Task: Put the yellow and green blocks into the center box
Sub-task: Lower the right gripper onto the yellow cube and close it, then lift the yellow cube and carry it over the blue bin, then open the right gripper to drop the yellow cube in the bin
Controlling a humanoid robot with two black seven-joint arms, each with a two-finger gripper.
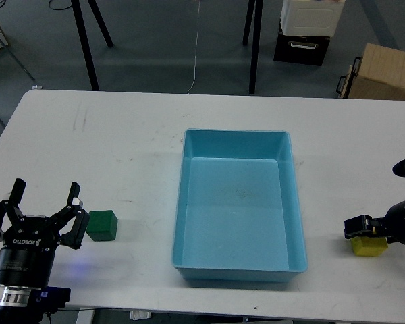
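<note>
Tray (237, 270): light blue, middle of the white worktop (121, 155)
Green block (101, 225): on the worktop left of the tray, just beside the left gripper (46, 196)
Left jaws: spread apart, holding nothing
Yellow block (368, 246): right of the tray, under the right gripper (361, 227)
Right jaws: dark, spread apart

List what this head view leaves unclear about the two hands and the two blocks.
- Right hand: seen dark and end-on, arm cut by the right edge; width of the open jaws unreadable.
- Yellow block: top hidden by that hand; whether it is between the open jaws is unclear.
- Green block: sits beside the open left hand; touching or apart is unclear.
</note>
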